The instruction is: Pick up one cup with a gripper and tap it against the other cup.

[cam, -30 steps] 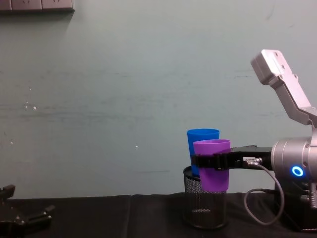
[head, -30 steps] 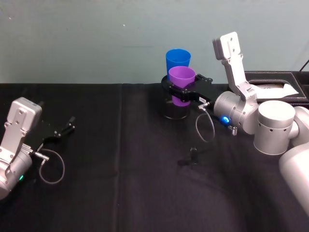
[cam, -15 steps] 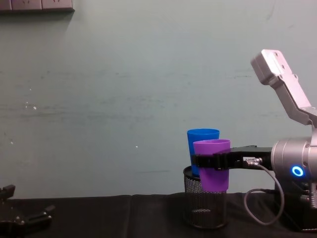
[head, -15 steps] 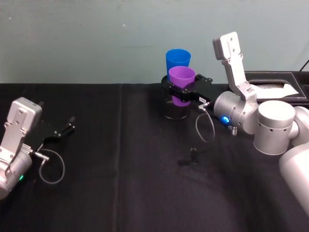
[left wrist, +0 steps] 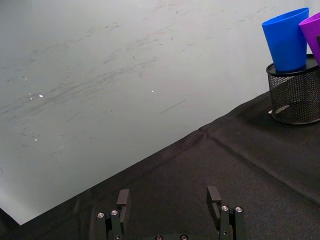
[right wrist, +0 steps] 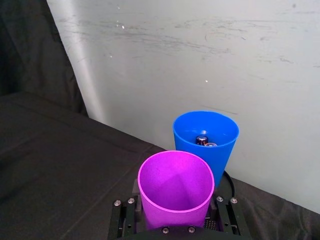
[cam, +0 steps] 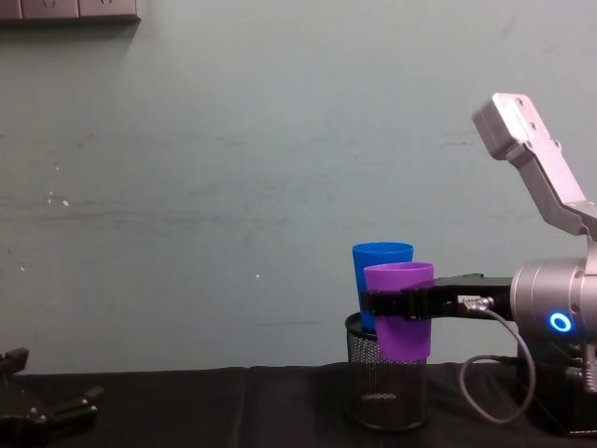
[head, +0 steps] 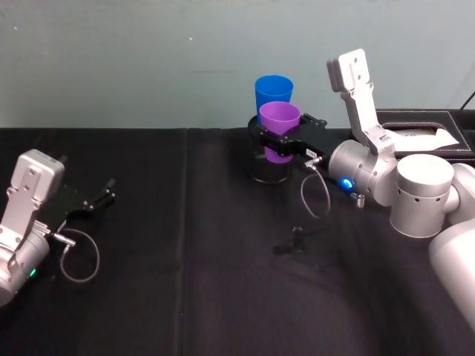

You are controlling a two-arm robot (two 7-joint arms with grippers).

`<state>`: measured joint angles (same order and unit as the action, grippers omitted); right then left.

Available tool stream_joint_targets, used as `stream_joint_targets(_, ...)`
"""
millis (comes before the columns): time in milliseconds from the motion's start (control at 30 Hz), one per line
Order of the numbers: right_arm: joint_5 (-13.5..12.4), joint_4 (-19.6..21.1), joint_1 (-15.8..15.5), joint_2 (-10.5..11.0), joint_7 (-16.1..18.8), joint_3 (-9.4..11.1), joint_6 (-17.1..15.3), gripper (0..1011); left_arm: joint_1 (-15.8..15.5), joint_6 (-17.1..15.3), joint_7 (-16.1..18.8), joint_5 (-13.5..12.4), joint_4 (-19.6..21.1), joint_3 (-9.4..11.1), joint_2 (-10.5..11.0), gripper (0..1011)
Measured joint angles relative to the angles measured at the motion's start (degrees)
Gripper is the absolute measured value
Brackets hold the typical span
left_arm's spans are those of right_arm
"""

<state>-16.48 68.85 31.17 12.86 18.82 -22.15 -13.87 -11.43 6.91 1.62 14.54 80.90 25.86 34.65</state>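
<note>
My right gripper [head: 281, 142] is shut on the purple cup [head: 280, 117] and holds it upright in the air. In the chest view this cup [cam: 398, 278] hangs in front of the blue cup [cam: 381, 260], overlapping its lower right side. The blue cup [head: 273, 90] stands on top of a black wire-mesh holder [head: 268, 172]. From the right wrist view, the purple cup [right wrist: 175, 186] sits just before the blue cup [right wrist: 206, 134]; I cannot tell if they touch. My left gripper [head: 105, 193] rests open at the table's left, far from both cups.
A black tray [head: 415, 121] with white paper lies at the back right, behind my right arm. A small black object [head: 297, 239] lies on the black cloth in front of the holder. The pale wall stands close behind the cups.
</note>
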Motion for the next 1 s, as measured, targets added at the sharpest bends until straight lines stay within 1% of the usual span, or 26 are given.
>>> stream_joint_targets(1000, 0.0, 0.0, 0.0, 0.0, 0.0, 0.0, 0.0, 719, 0.0, 0.0, 0.0, 0.0, 0.0, 0.0, 0.0, 1000)
